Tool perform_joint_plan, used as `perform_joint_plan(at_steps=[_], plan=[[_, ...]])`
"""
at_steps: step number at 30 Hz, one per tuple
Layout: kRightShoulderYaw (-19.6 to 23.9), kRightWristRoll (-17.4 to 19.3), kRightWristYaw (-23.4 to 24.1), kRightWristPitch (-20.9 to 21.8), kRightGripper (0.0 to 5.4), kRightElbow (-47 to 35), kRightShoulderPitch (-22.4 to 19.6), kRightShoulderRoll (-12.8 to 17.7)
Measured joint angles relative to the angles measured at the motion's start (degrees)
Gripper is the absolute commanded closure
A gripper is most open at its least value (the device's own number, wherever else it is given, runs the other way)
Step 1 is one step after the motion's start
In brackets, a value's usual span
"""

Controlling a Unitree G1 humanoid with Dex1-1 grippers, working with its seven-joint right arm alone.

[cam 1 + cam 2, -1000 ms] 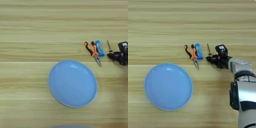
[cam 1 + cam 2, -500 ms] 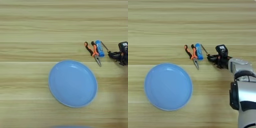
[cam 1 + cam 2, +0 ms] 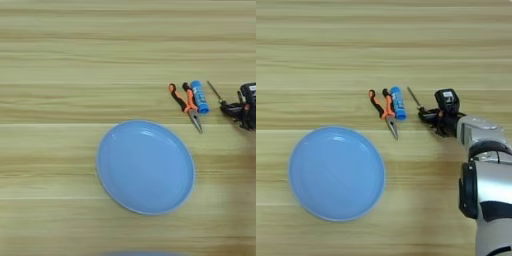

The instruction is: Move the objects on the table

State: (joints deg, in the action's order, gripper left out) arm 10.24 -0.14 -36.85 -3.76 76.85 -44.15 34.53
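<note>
The tool (image 3: 428, 116) sits at centre right of the frame, right at the lower end of the thin screwdriver (image 3: 414, 98), and from where I stand I cannot tell whether it has hold of the shaft or merely touches it. If this is the pickup, the thing to get right is a square, centred grip on that slim shaft, low to the table (image 3: 316, 60), then a straight lift so it does not roll or knock the neighbours. Just to the left lies the blue tube (image 3: 398, 103), a short cylinder with a white band, and touching it the pliers (image 3: 384, 109), orange and black handles pointing up the frame, grey nose pointing down. All three lie flat in a tight row. The big blue plate (image 3: 336, 172) sits lower left, well apart from them.
</note>
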Motion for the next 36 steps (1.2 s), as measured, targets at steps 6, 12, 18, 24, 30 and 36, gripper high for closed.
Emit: perform_joint_plan(at_steps=[6, 12, 18, 24, 30, 36], plan=[[0.34, 0.32, -1.78, 0.39, 4.51, -2.27, -0.96, -0.81], [0.32, 1.65, -5.97, 0.56, 4.51, -12.51, -2.11, -0.95], [-0.08, 3.32, -8.62, -1.54, 4.51, -24.50, 1.44, -1.45], [-2.30, 5.43, -12.25, -6.97, 4.51, -42.85, 8.68, -3.44], [-6.14, 7.63, -16.67, -11.12, 4.51, -57.32, 15.02, -4.55], [-10.09, 8.14, -21.03, -11.51, 4.51, -60.86, 18.16, -4.70]])
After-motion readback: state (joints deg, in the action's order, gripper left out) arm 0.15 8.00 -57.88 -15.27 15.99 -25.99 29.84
